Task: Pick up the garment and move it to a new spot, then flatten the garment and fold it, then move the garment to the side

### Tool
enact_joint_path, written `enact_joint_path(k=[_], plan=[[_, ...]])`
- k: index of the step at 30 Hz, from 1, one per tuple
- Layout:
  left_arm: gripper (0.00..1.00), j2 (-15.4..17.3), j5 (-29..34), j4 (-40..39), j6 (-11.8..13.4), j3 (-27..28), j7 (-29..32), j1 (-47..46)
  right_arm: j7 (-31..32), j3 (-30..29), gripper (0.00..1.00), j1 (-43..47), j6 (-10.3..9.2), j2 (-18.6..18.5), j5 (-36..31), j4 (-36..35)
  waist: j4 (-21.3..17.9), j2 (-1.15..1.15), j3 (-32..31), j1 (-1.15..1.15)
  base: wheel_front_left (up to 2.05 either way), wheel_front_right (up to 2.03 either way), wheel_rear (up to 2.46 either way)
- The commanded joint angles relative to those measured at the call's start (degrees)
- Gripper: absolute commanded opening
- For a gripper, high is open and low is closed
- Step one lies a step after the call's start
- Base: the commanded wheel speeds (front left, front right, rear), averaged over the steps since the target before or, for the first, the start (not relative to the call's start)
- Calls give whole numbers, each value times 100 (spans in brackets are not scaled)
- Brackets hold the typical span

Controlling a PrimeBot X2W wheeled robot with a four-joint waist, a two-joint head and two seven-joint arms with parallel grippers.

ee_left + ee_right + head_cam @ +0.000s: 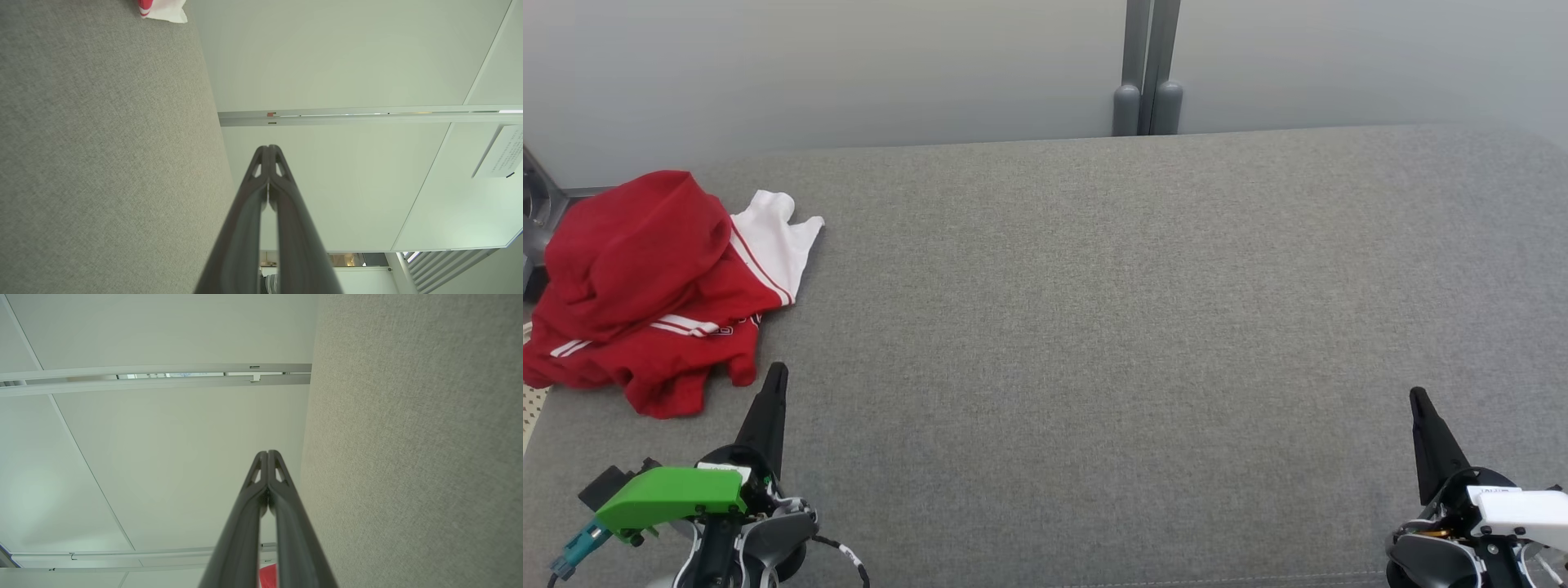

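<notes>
At the far left of the grey fabric counter [1143,327], a red-and-white garment [645,278] lies in a crumpled heap. Its white panel pokes out toward the far right and its red bulk reaches the counter's left edge. The left gripper [774,377] sits at the near left, its two dark fingers [245,212] pressed together and holding nothing. The heap's near hem lies just beyond its tip and to the left. The right gripper [1419,402], likewise closed and empty with its fingers [245,514] touching, waits at the near right, well apart from the cloth. The pickup has not begun. The left arm is plainly the nearer one, and its reach would run far and left once the fingers part. The heap's long axis appears to run from near left to far right, so the near red fold looks the shortest grasp.
</notes>
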Motion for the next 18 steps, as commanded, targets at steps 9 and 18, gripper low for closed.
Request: enact_joint_path(k=[9, 18], plan=[[0, 6, 0, -16, -34, 19, 8, -73, 9, -6, 0, 66, 2, -25, 21, -22, 0, 0, 0, 0, 0, 0, 0], [0, 6, 0, -16, -34, 19, 8, -73, 10, -6, 0, 66, 2, -25, 21, -23, 0, 0, 0, 0, 0, 0, 0]])
